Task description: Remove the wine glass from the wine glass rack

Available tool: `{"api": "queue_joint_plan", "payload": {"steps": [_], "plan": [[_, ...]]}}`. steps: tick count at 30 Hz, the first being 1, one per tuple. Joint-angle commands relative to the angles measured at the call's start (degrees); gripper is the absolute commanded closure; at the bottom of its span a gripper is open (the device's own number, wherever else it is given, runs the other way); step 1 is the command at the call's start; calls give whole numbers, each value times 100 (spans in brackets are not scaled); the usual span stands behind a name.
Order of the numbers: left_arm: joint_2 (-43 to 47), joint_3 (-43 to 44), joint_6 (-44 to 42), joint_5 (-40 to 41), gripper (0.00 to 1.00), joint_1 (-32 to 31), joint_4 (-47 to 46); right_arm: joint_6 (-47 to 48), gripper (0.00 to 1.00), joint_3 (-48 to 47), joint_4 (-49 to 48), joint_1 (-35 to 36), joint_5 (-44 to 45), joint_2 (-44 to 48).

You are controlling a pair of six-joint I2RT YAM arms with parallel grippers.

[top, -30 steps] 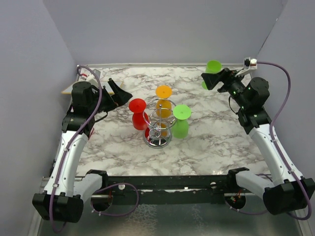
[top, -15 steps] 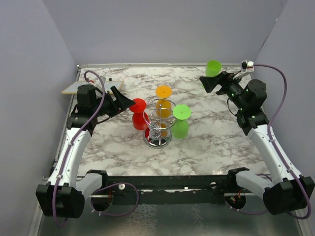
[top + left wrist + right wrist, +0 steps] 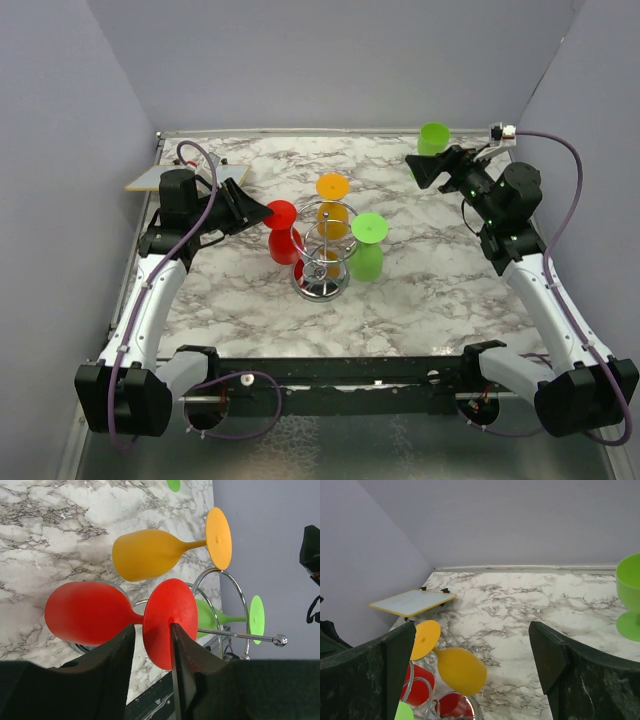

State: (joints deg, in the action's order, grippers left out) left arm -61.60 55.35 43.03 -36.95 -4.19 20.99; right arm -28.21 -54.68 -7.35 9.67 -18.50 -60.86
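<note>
At the far left edge a yellow-rimmed white board (image 3: 150, 178) lies at the corner of the marble table (image 3: 440, 280). Just right of it the left gripper (image 3: 262, 212) reaches to the red wine glass (image 3: 284, 240), its narrowed jaws set either side of the glass's foot disc; whether they already pinch it cannot be told. That glass hangs upside down, foot up, on the chrome wine glass rack (image 3: 320, 285) at mid-table, beside an orange wine glass (image 3: 332, 205) at the rack's far side and a lime-green wine glass (image 3: 367, 250) on its right. Well apart, at the far right, the right gripper (image 3: 420, 168) hovers spread wide and empty, near an upright green wine glass (image 3: 433, 140) standing on the table.
</note>
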Motion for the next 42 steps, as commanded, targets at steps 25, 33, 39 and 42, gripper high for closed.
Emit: {"api": "queue_joint_plan", "payload": {"steps": [25,33,39,42], "plan": [[168,-159,118,-436,82,26,-216,43,4,93,-185,-9,-75,46],[252,-70,119,-388,86,31,-127,40,4,106,-188,-14,-74,47],[278,25,149,-367,91,31,-96,34,4,95,-197,-9,-75,42],[274,89,177,-359,92,32,-96,34,4,76,-186,-9,-75,43]]}}
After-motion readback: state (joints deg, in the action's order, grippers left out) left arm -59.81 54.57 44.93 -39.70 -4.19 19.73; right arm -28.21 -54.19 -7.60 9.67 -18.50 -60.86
